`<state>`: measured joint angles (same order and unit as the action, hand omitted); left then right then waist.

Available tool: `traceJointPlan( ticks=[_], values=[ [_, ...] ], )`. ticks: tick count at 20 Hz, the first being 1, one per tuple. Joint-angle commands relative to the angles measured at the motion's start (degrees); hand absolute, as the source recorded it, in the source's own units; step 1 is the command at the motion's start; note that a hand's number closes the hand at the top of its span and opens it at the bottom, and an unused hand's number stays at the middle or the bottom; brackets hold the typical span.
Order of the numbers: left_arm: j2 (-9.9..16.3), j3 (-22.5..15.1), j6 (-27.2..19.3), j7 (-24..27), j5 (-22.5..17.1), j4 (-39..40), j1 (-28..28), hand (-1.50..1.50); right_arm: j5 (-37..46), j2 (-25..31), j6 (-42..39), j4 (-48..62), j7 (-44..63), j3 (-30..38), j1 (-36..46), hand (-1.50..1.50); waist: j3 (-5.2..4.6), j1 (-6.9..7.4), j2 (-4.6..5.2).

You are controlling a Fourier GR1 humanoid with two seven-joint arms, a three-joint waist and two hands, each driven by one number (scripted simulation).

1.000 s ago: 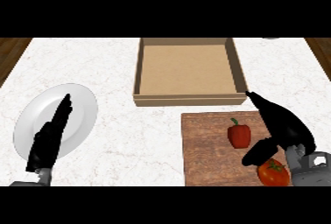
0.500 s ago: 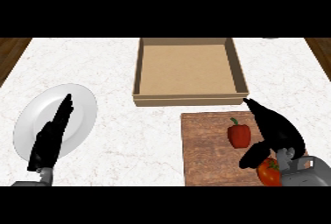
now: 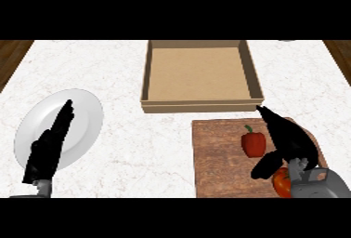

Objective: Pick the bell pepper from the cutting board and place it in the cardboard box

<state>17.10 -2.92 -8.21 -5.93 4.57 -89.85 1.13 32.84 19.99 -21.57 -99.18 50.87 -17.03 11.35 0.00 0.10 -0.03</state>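
A red bell pepper (image 3: pixel 253 142) with a green stem lies on the wooden cutting board (image 3: pixel 223 160) at the lower right. My right hand (image 3: pixel 288 139) is open just right of the pepper, fingers straight and pointing toward the box, thumb hanging below the pepper; whether it touches the pepper I cannot tell. The open cardboard box (image 3: pixel 201 74) stands behind the board, with nothing inside. My left hand (image 3: pixel 48 146) rests open at the lower left, fingers straight, over the white plate.
A white plate (image 3: pixel 82 114) lies at the left under my left hand. A red tomato (image 3: pixel 280 182) sits on the board's near right corner, partly hidden by my right wrist. The marble counter meets dark wood at both sides.
My right hand has slid left and slightly nearer, closing in on the pepper's right side. The pepper, box and left hand have stayed put.
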Motion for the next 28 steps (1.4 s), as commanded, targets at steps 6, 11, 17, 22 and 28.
traceJointPlan(
  ticks=[6,11,17,22,28],
  values=[
    [-4.86,0.59,-0.19,4.3,4.61,6.67,-1.9,0.0,5.2,-2.99,-0.53,7.45,-6.67,3.96,1.43,-1.5,-0.01,-0.04,0.05],
    [-2.33,5.32,4.85,2.92,1.91,7.05,-4.21,0.0,7.96,-6.42,0.19,8.25,-7.27,4.05,0.76,-1.5,-0.01,-0.07,0.05],
    [-5.69,3.0,1.69,3.9,6.45,3.13,0.42,0.0,8.01,-4.06,-3.1,5.4,-9.53,6.27,-3.65,-1.5,-0.01,-0.16,-0.01],
    [-4.21,6.95,5.22,1.16,4.17,1.7,-0.72,0.0,11.7,-7.85,-2.05,9.02,-10.42,4.9,-3.46,-1.5,-0.01,-0.05,0.01],
    [-5.75,6.08,5.16,3.06,5.81,4.92,-2.64,0.0,16.4,-8.03,1.85,10.56,-13.31,3.98,-1.61,1.5,-0.01,-0.15,0.03]
  ],
)
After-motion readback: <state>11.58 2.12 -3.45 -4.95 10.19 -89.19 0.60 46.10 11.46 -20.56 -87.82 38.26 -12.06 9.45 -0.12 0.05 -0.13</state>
